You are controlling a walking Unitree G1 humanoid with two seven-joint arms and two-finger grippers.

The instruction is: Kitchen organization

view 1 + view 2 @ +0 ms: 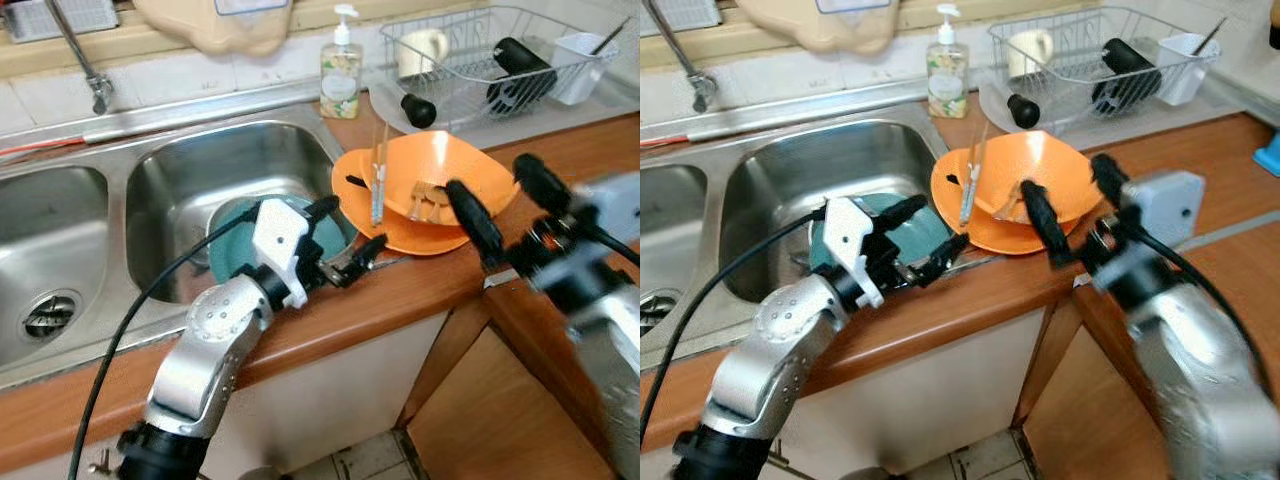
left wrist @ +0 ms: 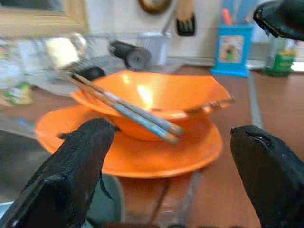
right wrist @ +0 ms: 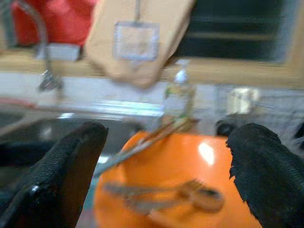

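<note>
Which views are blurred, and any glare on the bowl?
Left eye view: right gripper smeared by motion, counter sharp. Right wrist view: soft throughout, orange bowl and fork fuzzy. Left wrist view: chopsticks fairly crisp, background blurred, white glare spot inside the bowl.

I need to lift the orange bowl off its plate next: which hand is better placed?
Probably the right hand: its open fingers hover above and short of the orange bowl rim by the fork. The left hand, also open, sits lower by the sink edge.
</note>
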